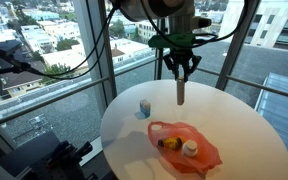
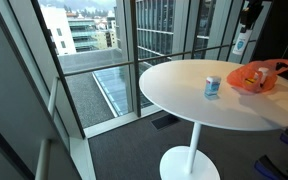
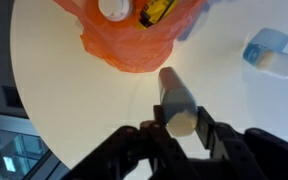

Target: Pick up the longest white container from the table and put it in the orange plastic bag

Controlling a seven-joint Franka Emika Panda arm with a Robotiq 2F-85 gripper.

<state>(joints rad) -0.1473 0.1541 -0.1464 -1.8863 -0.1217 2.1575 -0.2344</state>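
Note:
My gripper (image 1: pixel 181 68) is shut on the long white container (image 1: pixel 181 92), which hangs upright from the jaws above the round white table (image 1: pixel 234 120). In the wrist view the jaws (image 3: pixel 183 128) clamp the container (image 3: pixel 175 95) at its near end. The orange plastic bag (image 1: pixel 184 145) lies open on the table below and in front of the container. It also shows in the wrist view (image 3: pixel 134 40) and in an exterior view (image 2: pixel 256 76). A white-capped item (image 1: pixel 190 148) and a yellow object (image 1: pixel 167 142) lie in the bag. The held container shows in an exterior view (image 2: pixel 241 42).
A short white container with a blue label (image 1: pixel 144 107) stands on the table left of the bag, also seen in an exterior view (image 2: pixel 212 86) and the wrist view (image 3: pixel 269 52). Glass window walls and a railing surround the table (image 2: pixel 184 95).

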